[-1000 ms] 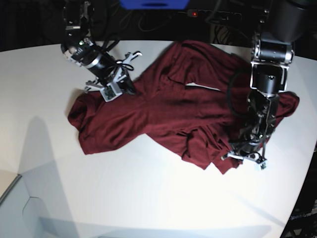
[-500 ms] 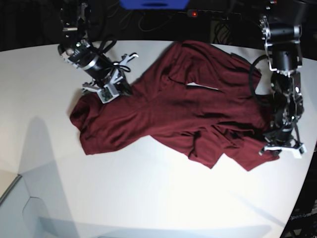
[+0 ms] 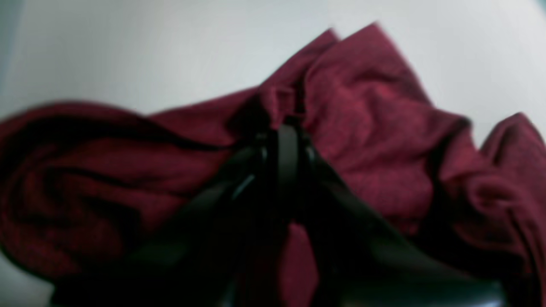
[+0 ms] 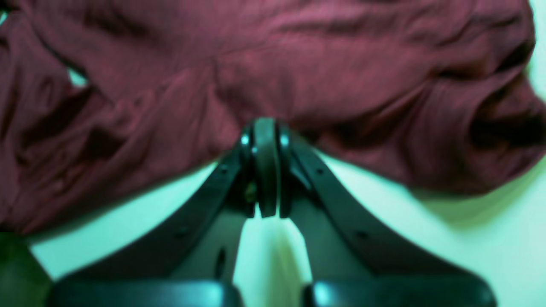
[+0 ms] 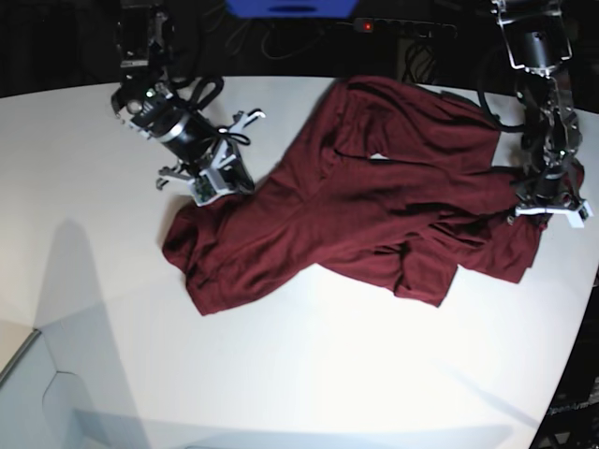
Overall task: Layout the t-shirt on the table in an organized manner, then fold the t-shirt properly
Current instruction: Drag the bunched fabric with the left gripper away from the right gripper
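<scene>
1. Crumpled, the t-shirt [image 5: 356, 201] sprawls across the frame's centre-right on the table [image 5: 299, 374].
2. Left gripper [image 5: 550, 208] pinches its right edge.
3. Right gripper [image 5: 225, 178] pinches its upper-left edge.

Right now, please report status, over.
Both end effectors, left and right, shut on the t-shirt. Shirt bunched, not flat. Nothing blocking the table.

Behind the work surface, a dark backdrop [image 5: 56, 47] is seen. A blue object [image 5: 290, 7] and a power strip [image 5: 402, 26] with a lit red switch are placed there, amid black cables [image 5: 281, 42]. Strong overhead light is noted.
</scene>
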`<state>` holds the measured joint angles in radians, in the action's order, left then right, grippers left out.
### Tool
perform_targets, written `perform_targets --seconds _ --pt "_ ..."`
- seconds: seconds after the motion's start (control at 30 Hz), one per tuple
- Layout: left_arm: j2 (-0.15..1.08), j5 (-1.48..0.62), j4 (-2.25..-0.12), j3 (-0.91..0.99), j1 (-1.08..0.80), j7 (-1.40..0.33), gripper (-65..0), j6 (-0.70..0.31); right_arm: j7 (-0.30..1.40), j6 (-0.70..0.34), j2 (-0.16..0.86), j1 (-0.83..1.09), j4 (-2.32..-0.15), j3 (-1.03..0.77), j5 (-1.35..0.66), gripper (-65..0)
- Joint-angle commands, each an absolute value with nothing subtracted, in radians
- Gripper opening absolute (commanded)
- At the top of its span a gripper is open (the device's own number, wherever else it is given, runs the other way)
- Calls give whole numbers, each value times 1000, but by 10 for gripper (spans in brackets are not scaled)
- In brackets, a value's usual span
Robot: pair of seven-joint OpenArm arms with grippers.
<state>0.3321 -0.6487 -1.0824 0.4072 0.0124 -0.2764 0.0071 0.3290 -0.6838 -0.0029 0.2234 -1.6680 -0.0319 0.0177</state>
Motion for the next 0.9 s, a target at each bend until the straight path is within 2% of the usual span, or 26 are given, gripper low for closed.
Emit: perform_targets --seconds 0.0,0.07,0.23,0.33,0.53,0.67,0.87 --pt "349 -653 -1079 414 28 -257 -648 2 300 -691 -5 216 -1685 -31 -5 -650" --pt "349 -653 -1058 417 28 -259 -618 2 300 -691 -5 214 -1687 -31 -5 -650" --pt "355 -654 -1072 420 25 -259 -420 2 300 -691 -7 202 -1685 -31 -5 -650" --pt "351 -654 -1139 458 24 -257 -364 2 300 -691 -7 203 -1679 -31 -5 -650" --pt "344 -656 -1330 495 33 -257 -357 2 300 -691 -7 205 -1676 -31 -5 -650" --pt "288 -654 -1455 473 79 -260 -357 2 300 -691 -7 205 -1676 -31 -5 -650" --pt "266 -642 -1388 124 200 -259 -357 12 300 -691 -7 205 -1676 -31 -5 -650"
